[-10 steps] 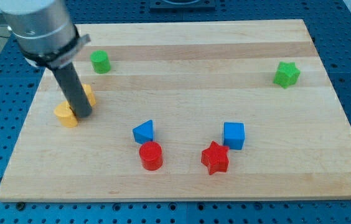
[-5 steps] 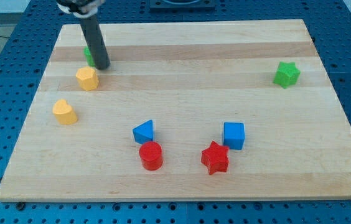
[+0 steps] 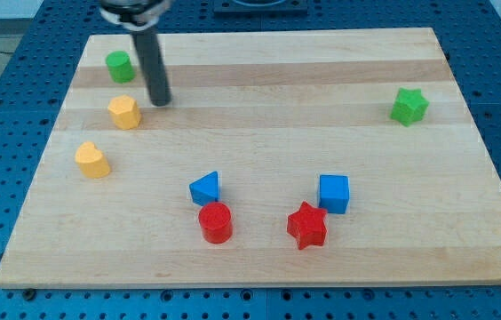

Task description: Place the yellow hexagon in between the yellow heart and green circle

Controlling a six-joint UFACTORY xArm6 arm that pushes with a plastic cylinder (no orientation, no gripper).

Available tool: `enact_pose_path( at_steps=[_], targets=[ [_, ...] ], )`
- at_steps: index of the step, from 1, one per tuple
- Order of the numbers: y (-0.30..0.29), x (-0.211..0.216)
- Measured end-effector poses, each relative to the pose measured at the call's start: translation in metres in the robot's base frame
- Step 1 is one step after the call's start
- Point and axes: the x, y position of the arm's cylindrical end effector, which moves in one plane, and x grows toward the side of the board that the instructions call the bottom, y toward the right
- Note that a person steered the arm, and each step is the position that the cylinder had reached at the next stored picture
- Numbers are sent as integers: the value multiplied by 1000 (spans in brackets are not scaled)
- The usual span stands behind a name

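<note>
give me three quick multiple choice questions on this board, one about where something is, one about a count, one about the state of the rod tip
1. Where does the yellow hexagon lie?
A. between the green circle and the yellow heart
B. beside the green star
C. below the red star

2. How many red blocks are on the board?
A. one
B. two
C. three

3. What is my tip doing?
A. pressing on the blue cube
B. standing just to the view's right of the yellow hexagon, with a small gap
C. resting on top of the green circle

Answers:
1. A, since the hexagon sits roughly on the line from circle to heart at the view's left.
2. B, since only the red cylinder and the red star show.
3. B, since bare wood shows between tip and hexagon.
</note>
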Motion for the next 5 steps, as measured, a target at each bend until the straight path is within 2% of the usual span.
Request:
enact_pose_path(
  at_steps=[2,4,5],
  targets=[
    [12,29],
    [-2,41],
    [101,62]
  ],
)
